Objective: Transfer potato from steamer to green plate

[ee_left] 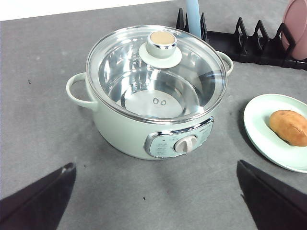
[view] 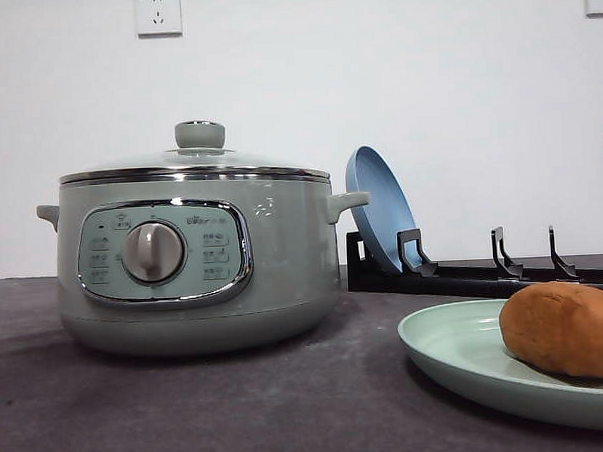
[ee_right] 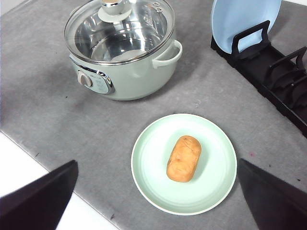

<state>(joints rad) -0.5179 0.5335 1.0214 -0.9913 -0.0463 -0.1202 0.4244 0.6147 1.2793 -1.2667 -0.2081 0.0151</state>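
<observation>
Right wrist view: potato (ee_right: 184,158) lies on the green plate (ee_right: 153,143), steamer (ee_right: 129,72) lidded, empty. It looks firm, smooth, light-ish; best pinched across its short middle. Both grippers' jaws are spread, holding nothing.

1. The steamer (view: 197,251) stands on the left of the grey bench (view: 239,409), its glass lid (view: 193,159) seated on top and its dial facing the camera.
2. The potato (view: 566,328) lies on the green plate (view: 452,350) at the right edge.
3. Behind them, a blue plate (view: 379,208) stands tilted in a black rack (view: 484,273).
4. Two wall sockets (view: 158,12) sit high on the white wall.
</observation>
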